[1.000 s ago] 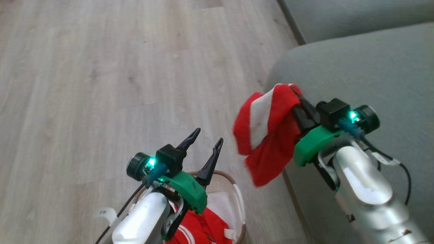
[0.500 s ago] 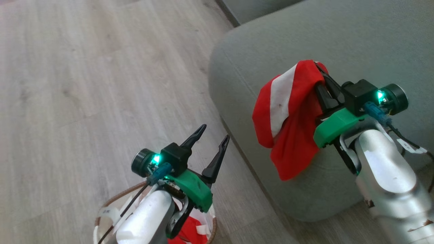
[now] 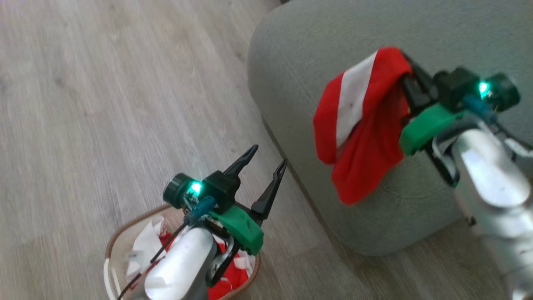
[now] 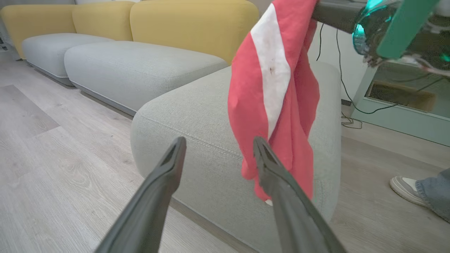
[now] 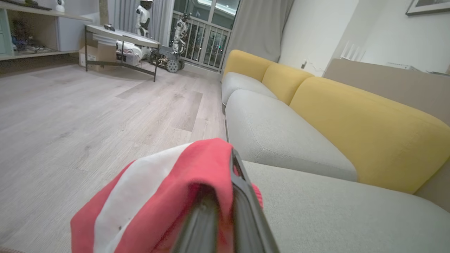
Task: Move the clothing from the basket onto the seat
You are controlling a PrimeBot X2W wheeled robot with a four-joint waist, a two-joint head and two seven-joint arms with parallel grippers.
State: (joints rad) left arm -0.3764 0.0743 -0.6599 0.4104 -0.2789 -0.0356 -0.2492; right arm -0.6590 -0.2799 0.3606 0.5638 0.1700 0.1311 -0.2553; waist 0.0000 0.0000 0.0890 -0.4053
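Clothing (image 3: 362, 125), a limp red garment with a white panel, hangs pinched in the clenched right gripper (image 3: 410, 73) over the seat's (image 3: 300, 62) rounded grey woven corner. More red-and-white cloth (image 3: 233, 280) lies crumpled in the near brown-rimmed basket (image 3: 125, 227) under the splayed, empty left gripper (image 3: 269, 155). A second ago the garment hung at the seat's left edge, partly over the floor (image 3: 104, 104).

A living room: long sofa (image 5: 281, 137) with grey seat (image 5: 351, 214) and yellow backs (image 5: 365, 133) at 3 o'clock, wood floor (image 5: 88, 116), curtain (image 5: 260, 28) at 12 o'clock.
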